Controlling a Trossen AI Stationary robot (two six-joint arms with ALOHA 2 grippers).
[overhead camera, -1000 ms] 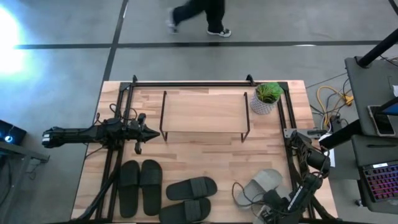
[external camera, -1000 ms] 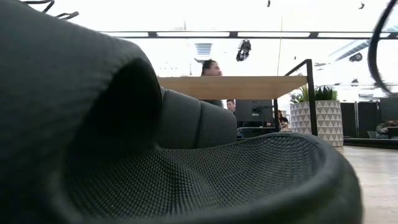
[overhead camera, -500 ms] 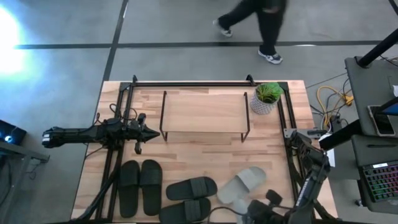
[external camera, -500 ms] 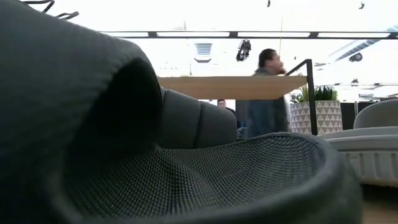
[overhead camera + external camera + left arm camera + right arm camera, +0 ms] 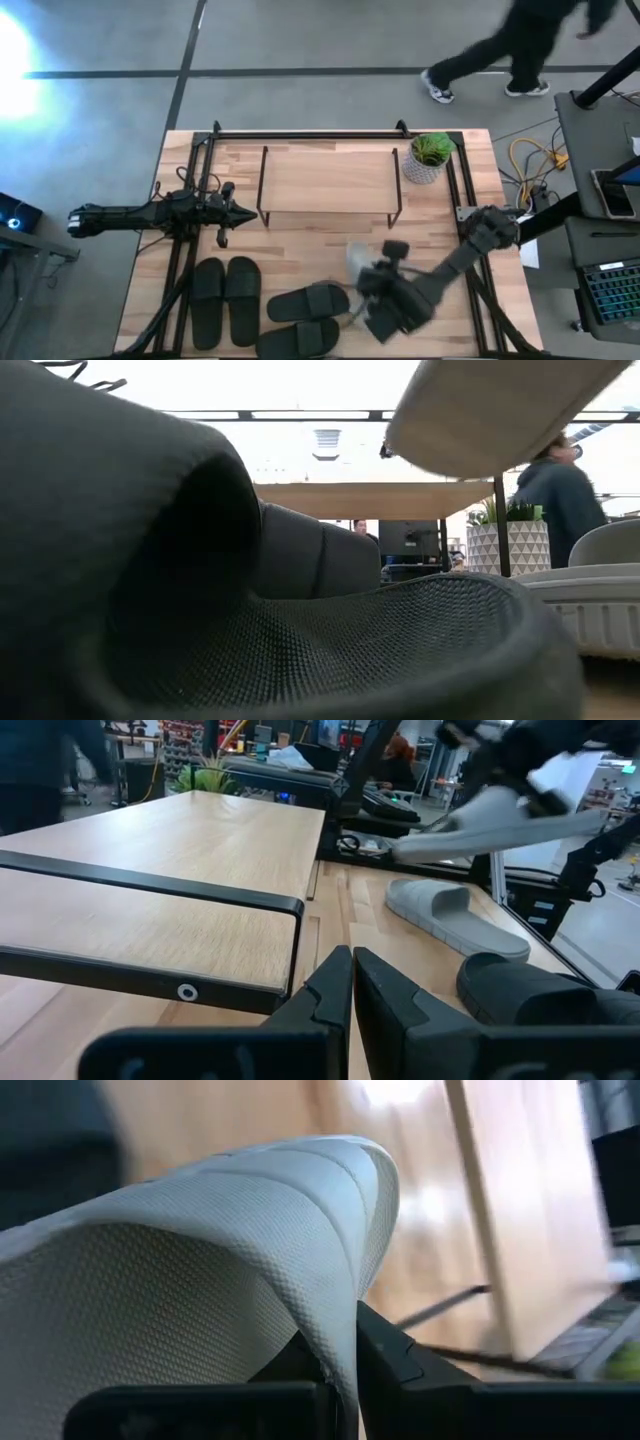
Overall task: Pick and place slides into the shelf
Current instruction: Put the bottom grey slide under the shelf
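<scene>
A pale grey slide (image 5: pixel 480 815) hangs in the air over the table's near middle, with my right gripper (image 5: pixel 368 278) shut on it; the low view shows its sole (image 5: pixel 500 410) from underneath. Its partner (image 5: pixel 455 915) lies sole-down on the table, hidden under my right arm in the high view. Two dark pairs of slides (image 5: pixel 226 298) (image 5: pixel 308 318) lie sole-down along the near edge. The shelf (image 5: pixel 328 180) stands at the far middle. My left gripper (image 5: pixel 250 213) is shut and holds nothing, level at the table's left, beside the shelf. My right gripper pinches the pale grey slide's broad strap at its edge (image 5: pixel 345 1330) between its two fingers, one finger (image 5: pixel 395 1365) on each face of the strap. The fingers slant down from the table's right. The slide is lifted clear of the table, tilted.
A potted plant (image 5: pixel 430 158) stands at the far right, next to the shelf. Black frame rails (image 5: pixel 310 133) run along the table's far, left and right sides. One dark slide (image 5: pixel 300 640) fills the low view's foreground. A person (image 5: pixel 520 50) walks on the floor beyond the table.
My right gripper has swung from the table's near right corner up and toward the left, rolling its wrist, still shut on the pale grey slide. The slide has come off the table and now hangs clear. Its partner stays on the table. The person has walked rightward.
</scene>
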